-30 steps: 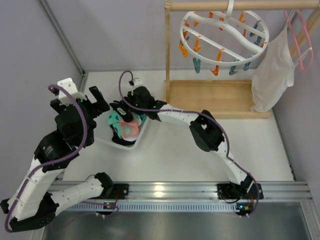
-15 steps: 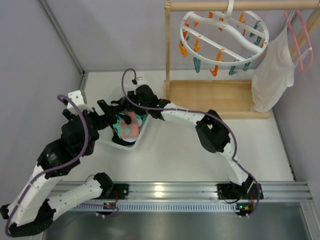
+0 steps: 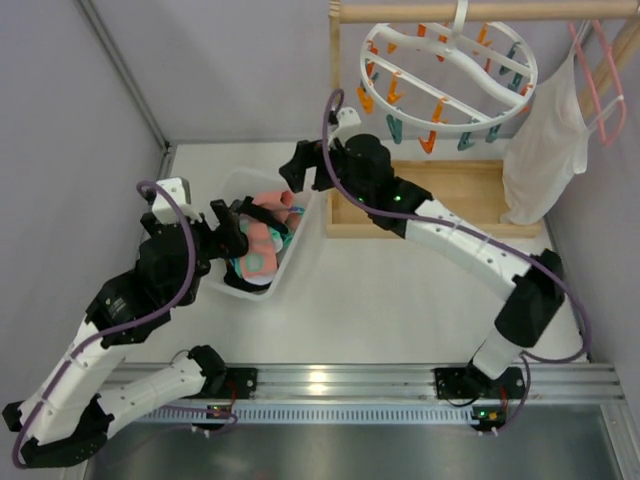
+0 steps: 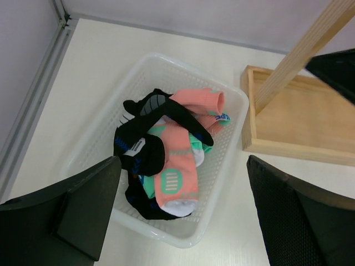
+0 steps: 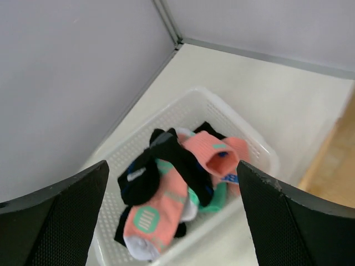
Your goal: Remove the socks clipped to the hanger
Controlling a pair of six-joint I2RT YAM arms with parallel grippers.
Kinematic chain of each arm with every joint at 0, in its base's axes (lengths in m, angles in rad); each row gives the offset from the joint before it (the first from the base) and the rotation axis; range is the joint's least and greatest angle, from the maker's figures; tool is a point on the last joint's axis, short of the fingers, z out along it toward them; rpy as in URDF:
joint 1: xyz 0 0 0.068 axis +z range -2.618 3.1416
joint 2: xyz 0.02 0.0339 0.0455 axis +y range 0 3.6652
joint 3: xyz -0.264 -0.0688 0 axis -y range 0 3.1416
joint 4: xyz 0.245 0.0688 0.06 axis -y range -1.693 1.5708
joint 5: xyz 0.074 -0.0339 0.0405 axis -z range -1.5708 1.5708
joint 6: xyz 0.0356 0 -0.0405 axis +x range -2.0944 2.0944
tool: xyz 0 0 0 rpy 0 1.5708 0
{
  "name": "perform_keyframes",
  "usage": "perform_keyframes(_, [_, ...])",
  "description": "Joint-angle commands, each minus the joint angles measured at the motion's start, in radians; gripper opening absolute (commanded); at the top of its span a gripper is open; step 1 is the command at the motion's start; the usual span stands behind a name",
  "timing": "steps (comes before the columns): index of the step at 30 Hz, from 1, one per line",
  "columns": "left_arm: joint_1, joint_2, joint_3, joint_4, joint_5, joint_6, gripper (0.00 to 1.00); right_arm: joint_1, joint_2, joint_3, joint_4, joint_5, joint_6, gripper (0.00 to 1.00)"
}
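Socks, black, coral and teal, lie heaped in the white basket; the coral one's oval barred patch is too small to read; the hanger hangs from the wooden rail; my left gripper and right gripper both gape wide, holding nothing, with the basket below them.

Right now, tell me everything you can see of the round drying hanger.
The hanger is a round ring that looks like white plastic, with curved crossbars inside it. It hangs tilted, its top hook over the wooden rod of the rack. Orange and teal clips dangle around its rim, and every one in view hangs empty. A white cloth hangs close on its right.
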Motion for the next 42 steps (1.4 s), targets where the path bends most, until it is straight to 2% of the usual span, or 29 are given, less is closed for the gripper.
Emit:
perform_keyframes(1, [0.001,0.057,-0.018,0.002,0.044,0.007,0.99,-0.024,-0.203,-0.109,-0.114,0.065,-0.051,0.95])
perform_keyframes(2, [0.001,0.080,-0.019,0.002,0.059,-0.002,0.99,-0.032,-0.304,-0.176,-0.143,0.104,-0.046,0.99])
perform_keyframes(4, [0.001,0.101,-0.021,0.004,0.098,-0.013,0.98,-0.050,-0.412,-0.245,-0.218,0.157,-0.051,0.99])
perform_keyframes(5, [0.001,0.130,-0.019,0.005,0.115,-0.001,0.99,-0.052,-0.514,-0.296,-0.255,0.230,-0.054,0.99])
perform_keyframes(6, [0.004,0.150,-0.009,0.005,0.138,0.019,0.99,-0.052,-0.564,-0.308,-0.357,0.269,-0.057,0.99])
perform_keyframes(11, [0.034,0.206,0.002,-0.001,0.257,0.060,0.99,-0.061,-0.825,-0.318,-0.657,0.488,-0.137,0.99])
perform_keyframes(13, [0.076,0.218,0.008,-0.001,0.279,0.057,0.99,-0.087,-0.871,-0.308,-0.787,0.502,-0.155,0.99])
perform_keyframes(14, [0.106,0.227,0.011,-0.002,0.341,0.063,0.99,-0.098,-0.905,-0.301,-0.829,0.508,-0.161,1.00])
perform_keyframes(16, [0.249,0.232,0.010,0.002,0.418,0.066,0.99,-0.143,-0.928,-0.299,-0.936,0.502,-0.163,0.99])
perform_keyframes(18, [0.424,0.221,0.010,0.004,0.484,0.088,0.98,-0.186,-0.963,-0.310,-0.973,0.488,-0.165,0.99])
perform_keyframes(21, [0.516,0.168,0.021,-0.001,0.462,0.128,0.99,-0.262,-1.001,-0.295,-1.022,0.474,-0.174,0.99])
perform_keyframes(26, [0.511,0.056,0.031,-0.062,0.434,0.103,0.99,-0.276,-1.029,-0.174,-1.136,0.545,-0.178,0.99])
perform_keyframes(32, [0.485,-0.013,0.008,-0.065,0.374,0.134,0.99,-0.276,-1.061,-0.117,-1.209,0.554,-0.161,0.99])
perform_keyframes(36, [0.467,-0.029,-0.010,-0.064,0.347,0.148,0.99,-0.276,-1.081,-0.143,-1.203,0.580,-0.155,1.00])
perform_keyframes(38, [0.465,-0.015,-0.013,-0.062,0.342,0.151,0.99,-0.276,-1.104,-0.178,-1.176,0.622,-0.152,0.99])
perform_keyframes(42, [0.465,-0.015,-0.004,-0.053,0.360,0.133,0.99,-0.276,-1.141,-0.227,-1.092,0.610,-0.184,0.99])
